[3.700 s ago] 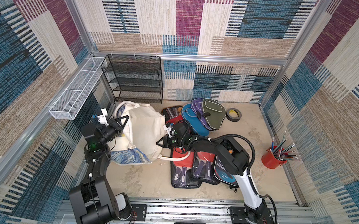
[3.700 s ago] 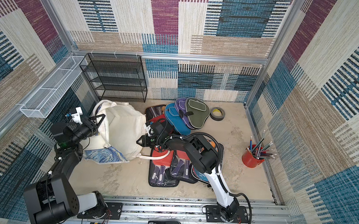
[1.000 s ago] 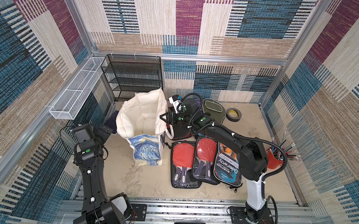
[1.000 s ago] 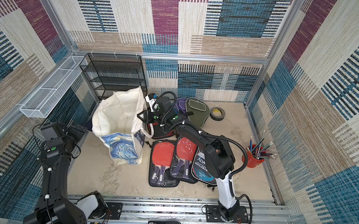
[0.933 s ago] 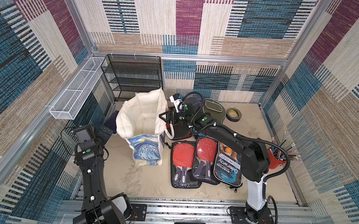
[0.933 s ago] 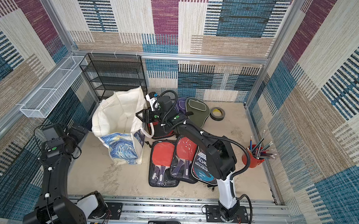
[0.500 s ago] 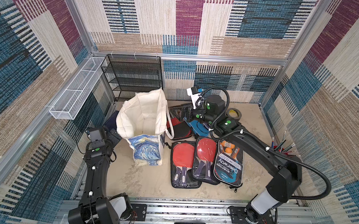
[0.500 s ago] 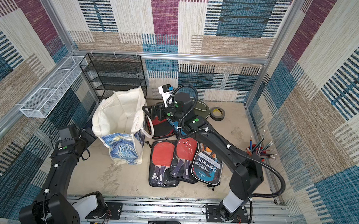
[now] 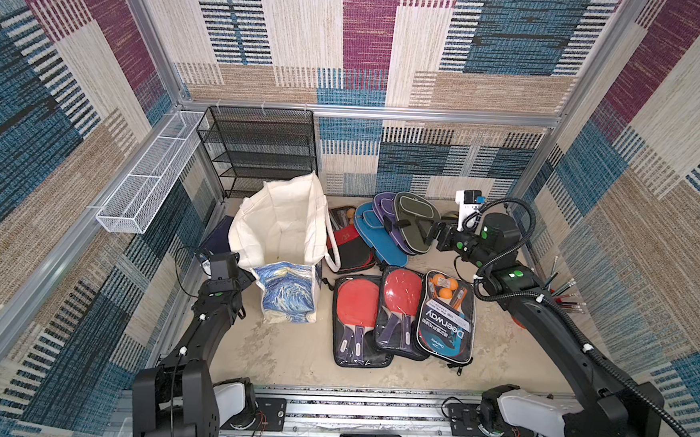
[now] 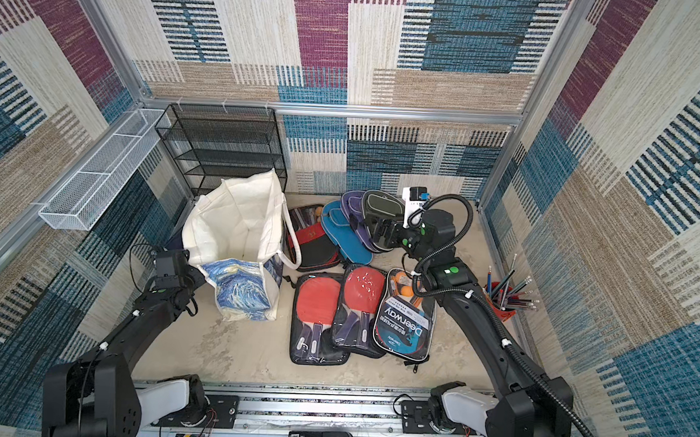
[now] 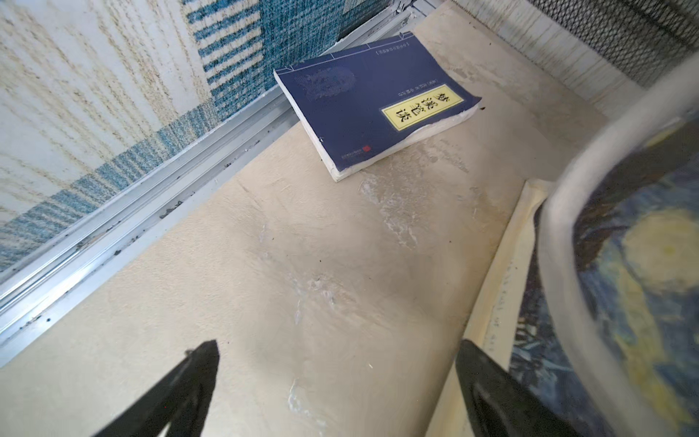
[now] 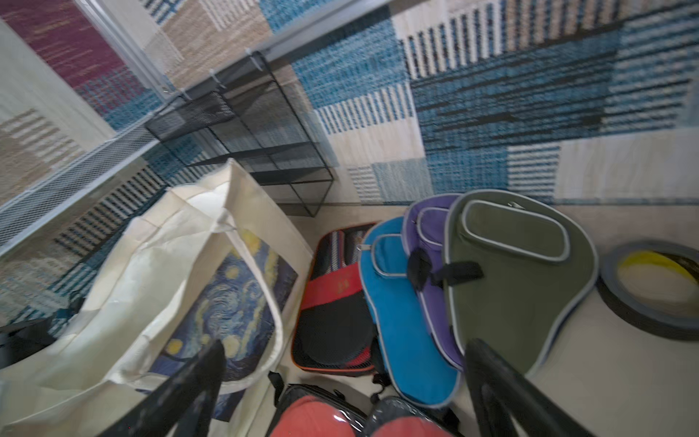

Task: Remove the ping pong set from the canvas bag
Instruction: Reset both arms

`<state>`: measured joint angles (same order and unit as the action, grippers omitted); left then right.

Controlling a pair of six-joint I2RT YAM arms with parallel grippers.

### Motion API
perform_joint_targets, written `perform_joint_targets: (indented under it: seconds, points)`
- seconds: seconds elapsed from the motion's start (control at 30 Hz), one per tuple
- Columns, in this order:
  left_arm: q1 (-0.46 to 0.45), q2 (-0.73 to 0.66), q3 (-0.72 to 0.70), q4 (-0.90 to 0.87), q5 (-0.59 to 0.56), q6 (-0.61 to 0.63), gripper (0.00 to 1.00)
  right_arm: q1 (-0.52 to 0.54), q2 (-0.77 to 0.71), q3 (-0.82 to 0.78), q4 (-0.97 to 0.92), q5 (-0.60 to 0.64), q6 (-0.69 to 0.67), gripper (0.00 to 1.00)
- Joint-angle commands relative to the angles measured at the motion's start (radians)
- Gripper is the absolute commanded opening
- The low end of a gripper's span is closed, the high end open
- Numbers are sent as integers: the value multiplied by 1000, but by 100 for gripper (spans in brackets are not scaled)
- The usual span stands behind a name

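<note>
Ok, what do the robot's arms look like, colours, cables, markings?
The left arm and right arm are matte black with white base housings. Green dots mark the joints; white ties hold a black cable along each. The fingers are thin, black, tapered. A white block tops the right wrist.

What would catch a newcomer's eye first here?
The canvas bag stands upright and gaping, its Starry Night print facing front. Beside it three ping pong sets in clear cases lie in a row, with blue, purple and olive paddle covers fanned behind. Both grippers are open and empty: the left gripper low beside the bag, the right gripper by the covers.
</note>
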<state>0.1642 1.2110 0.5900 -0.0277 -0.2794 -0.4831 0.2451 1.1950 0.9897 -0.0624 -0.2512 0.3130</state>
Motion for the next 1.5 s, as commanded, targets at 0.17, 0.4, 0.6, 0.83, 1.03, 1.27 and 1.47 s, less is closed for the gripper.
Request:
perform_joint_targets:
  seconds: [0.17,0.4,0.6,0.83,1.03,1.27,1.47]
  points:
    - [-10,82,-84,368,39,170,99,-79,-35,-198,192,133,16,99]
    - [-12,182,-89,490,188,249,99,-111,11,-317,344,285,-26,99]
    - [-22,196,-72,488,218,293,99,-149,18,-433,524,415,-138,99]
    - [-48,203,-89,558,192,339,99,-167,76,-599,812,495,-239,99]
    - [-106,282,-129,748,247,445,99,-176,187,-703,1071,479,-301,99]
    - [-107,321,-165,839,265,452,99,-178,291,-781,1338,366,-389,99]
    - [-107,321,-181,873,273,453,99,-219,304,-745,1271,260,-371,99]
